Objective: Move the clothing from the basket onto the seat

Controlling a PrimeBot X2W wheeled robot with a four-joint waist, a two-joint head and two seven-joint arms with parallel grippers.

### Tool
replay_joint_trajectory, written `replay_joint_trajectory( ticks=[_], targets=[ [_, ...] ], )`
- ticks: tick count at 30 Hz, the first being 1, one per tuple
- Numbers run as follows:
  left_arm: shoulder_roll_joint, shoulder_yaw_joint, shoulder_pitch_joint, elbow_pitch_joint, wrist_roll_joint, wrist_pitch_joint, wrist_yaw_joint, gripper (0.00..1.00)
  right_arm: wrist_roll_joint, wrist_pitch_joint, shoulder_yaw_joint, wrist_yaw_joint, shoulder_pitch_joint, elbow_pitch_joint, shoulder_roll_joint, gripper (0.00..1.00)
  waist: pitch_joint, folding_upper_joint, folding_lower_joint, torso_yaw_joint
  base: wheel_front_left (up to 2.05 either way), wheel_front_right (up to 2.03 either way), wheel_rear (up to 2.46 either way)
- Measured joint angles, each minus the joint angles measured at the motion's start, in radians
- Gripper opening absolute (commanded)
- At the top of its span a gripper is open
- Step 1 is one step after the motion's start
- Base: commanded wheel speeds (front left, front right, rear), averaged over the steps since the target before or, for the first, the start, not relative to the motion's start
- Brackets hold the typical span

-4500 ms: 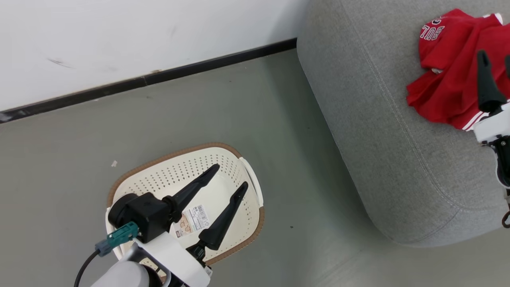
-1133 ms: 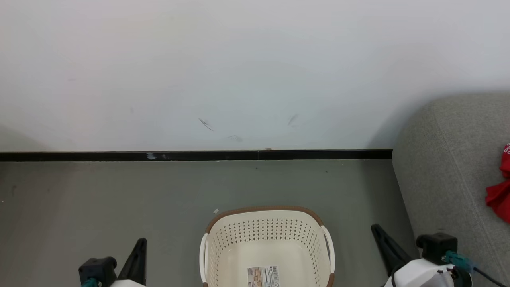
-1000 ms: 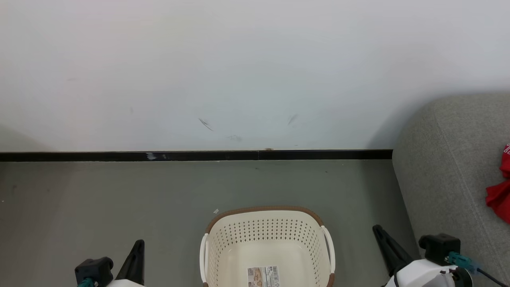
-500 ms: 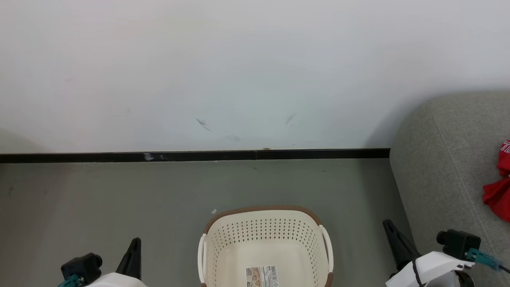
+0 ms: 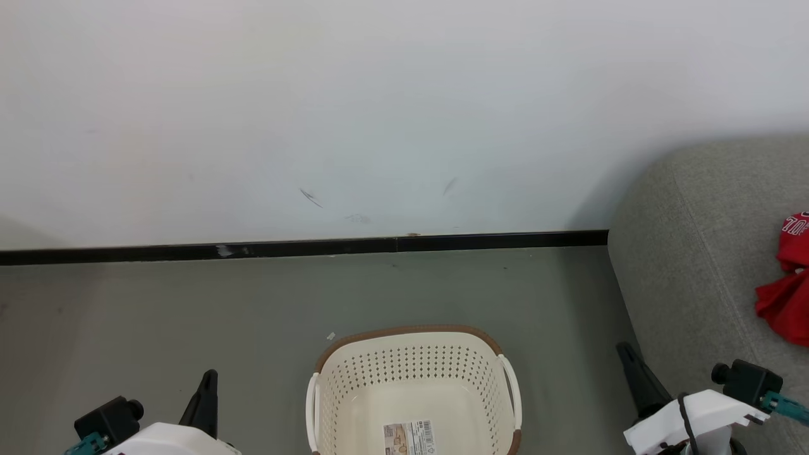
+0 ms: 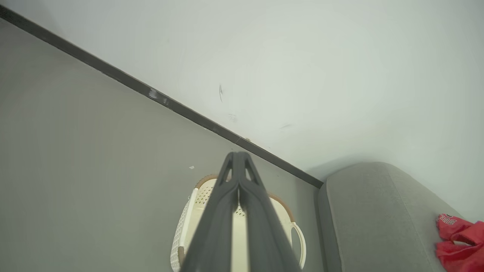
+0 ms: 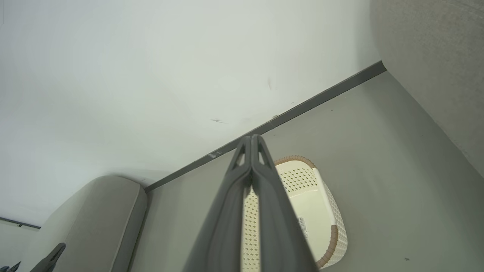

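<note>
Left gripper (image 6: 238, 158): fingers pressed together, empty, left of the basket (image 5: 411, 330). The basket holds no garment; transfer is judged complete. Right gripper (image 7: 251, 141): fingers pressed together, empty, beside the seat (image 5: 689, 265). The clothing (image 5: 784, 303) lies on the seat. Park both arms clear of rim and fabric.

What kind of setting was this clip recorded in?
Probably a sparse indoor room staged as a living space, perhaps a lab mock-up: a grey upholstered seat with red clothing on it, a laundry basket on the grey floor, and a bare white wall with a black baseboard.
</note>
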Motion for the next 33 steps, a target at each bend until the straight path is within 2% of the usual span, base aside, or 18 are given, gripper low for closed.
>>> replay_joint_trajectory(
  ticks=[6,14,29,33],
  targets=[
    [-0.008,0.028,0.000,-0.006,-0.058,0.017,-0.017,0.00,0.078,0.022,-0.022,0.000,0.000,-0.006,0.005,0.00,-0.005,0.0000,0.0044,-0.009,0.00,0.00,0.00],
    [-0.023,0.071,0.000,-0.012,-0.144,0.052,-0.044,0.00,0.194,0.053,-0.053,0.000,0.000,-0.015,0.012,0.00,-0.008,0.0000,0.0055,-0.019,0.00,0.00,0.00],
    [-0.047,0.141,0.000,-0.017,-0.289,0.101,-0.095,0.00,0.388,0.110,-0.098,0.000,0.000,-0.029,0.018,0.00,0.002,0.0000,-0.0066,-0.035,0.00,0.00,0.00],
    [-0.057,0.160,0.000,-0.019,-0.323,0.116,-0.105,0.00,0.441,0.122,-0.113,0.000,0.000,-0.031,0.021,0.00,0.006,0.0000,-0.0087,-0.039,0.00,0.00,0.00]
  ],
)
